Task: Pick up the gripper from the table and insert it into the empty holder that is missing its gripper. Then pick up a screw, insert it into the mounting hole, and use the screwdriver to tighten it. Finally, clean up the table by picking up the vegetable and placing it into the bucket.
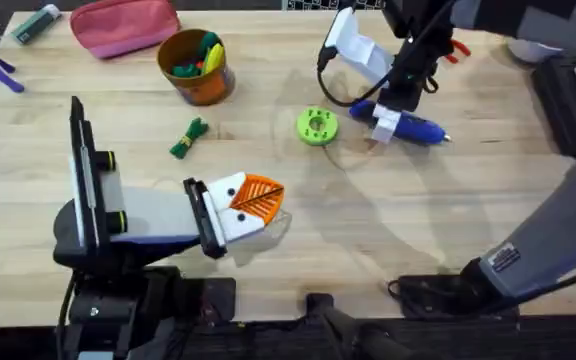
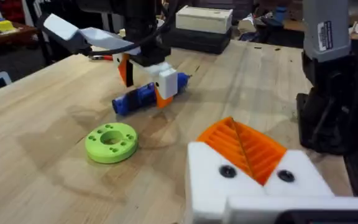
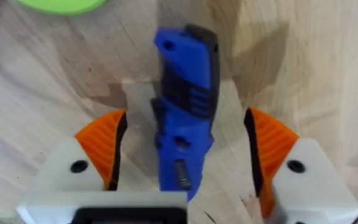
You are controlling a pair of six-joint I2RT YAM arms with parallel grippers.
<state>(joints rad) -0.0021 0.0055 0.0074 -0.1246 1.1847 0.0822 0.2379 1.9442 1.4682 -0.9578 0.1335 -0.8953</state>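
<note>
Two orange pads straddled the blue screwdriver

Right gripper (image 3: 185,155) hung open over the screwdriver (image 1: 408,126) at the table's (image 1: 388,230) far right, its long axis running between the fingers. Contact seemed already over. Left gripper (image 1: 258,200), nearer, looked closed and empty. Screwdriver's tip was cut off in the right wrist view.

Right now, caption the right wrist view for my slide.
Right gripper open astride the blue screwdriver lying on the table.
</note>
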